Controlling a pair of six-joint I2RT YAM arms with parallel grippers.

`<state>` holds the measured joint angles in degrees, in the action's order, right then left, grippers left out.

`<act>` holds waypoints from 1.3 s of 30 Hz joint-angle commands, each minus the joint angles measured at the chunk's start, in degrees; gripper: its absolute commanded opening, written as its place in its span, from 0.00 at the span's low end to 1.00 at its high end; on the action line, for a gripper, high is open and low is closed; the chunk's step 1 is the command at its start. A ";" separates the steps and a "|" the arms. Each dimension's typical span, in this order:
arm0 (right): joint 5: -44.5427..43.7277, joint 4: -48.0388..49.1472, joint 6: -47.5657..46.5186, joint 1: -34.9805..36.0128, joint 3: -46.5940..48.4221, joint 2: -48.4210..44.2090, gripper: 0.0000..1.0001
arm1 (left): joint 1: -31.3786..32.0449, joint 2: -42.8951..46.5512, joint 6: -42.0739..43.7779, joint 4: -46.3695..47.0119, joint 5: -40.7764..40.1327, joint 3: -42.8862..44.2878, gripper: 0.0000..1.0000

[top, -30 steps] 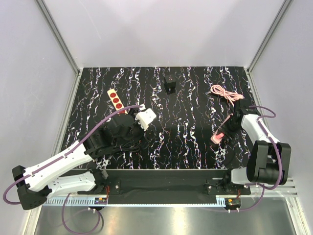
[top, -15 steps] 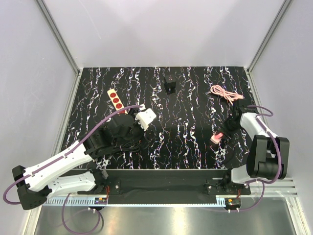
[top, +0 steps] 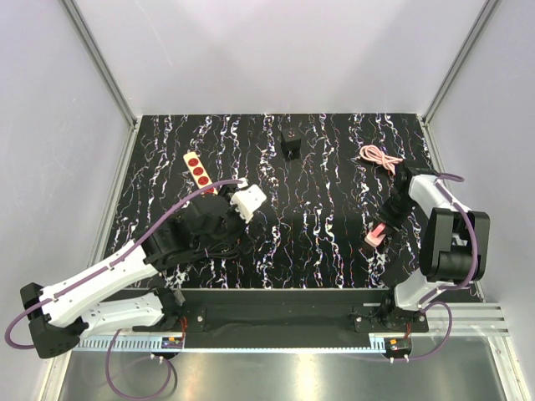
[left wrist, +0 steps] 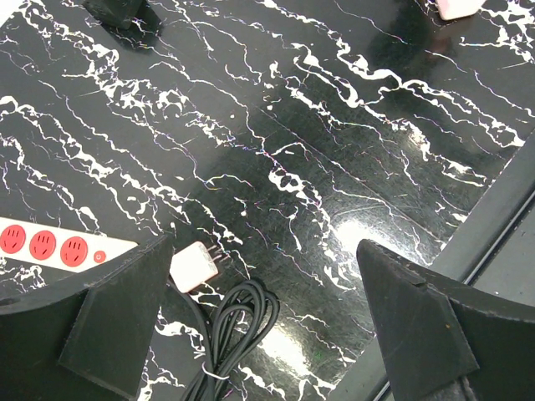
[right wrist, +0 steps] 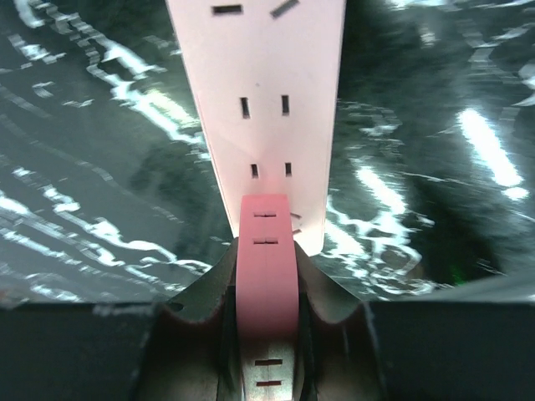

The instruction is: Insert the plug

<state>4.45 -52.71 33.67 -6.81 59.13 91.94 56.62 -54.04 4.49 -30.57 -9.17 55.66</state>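
Observation:
The white plug (left wrist: 194, 266) lies on its side on the black marbled table (left wrist: 334, 125) with its black cable coil (left wrist: 238, 322), just right of the cream power strip (left wrist: 50, 244) with red sockets. My left gripper (left wrist: 267, 334) hangs open above them, the plug beside its left finger (left wrist: 117, 326). From above, the strip (top: 198, 170) shows and the left gripper (top: 219, 224) covers the plug. My right gripper (right wrist: 266, 267) is shut on a pink and white socket block (right wrist: 266, 225), which also shows at the right (top: 375, 235).
A small black block (top: 291, 144) stands at the back middle. A coiled pink cable (top: 384, 159) lies at the back right, just behind the right arm. The table's near edge runs along a black rail (top: 276, 313).
The right arm has shifted its forearm back and slightly to the left while the socket block stayed almost in place. The left arm has not moved.

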 commanded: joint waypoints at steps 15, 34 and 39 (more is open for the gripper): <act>-9.71 -0.03 2.19 2.23 0.02 3.59 0.00 | 0.24 2.62 0.61 0.86 -0.15 -0.02 0.99; -9.28 4.89 4.83 5.84 -5.43 10.01 0.00 | 0.24 2.36 0.78 0.86 -0.50 -0.29 0.99; -9.02 4.98 4.12 5.84 -7.19 9.13 0.00 | 0.24 1.92 0.87 0.86 -0.32 -0.20 0.99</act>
<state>-4.67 -53.47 36.23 -1.80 59.72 94.83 56.62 -52.56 4.64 -31.14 -9.23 55.64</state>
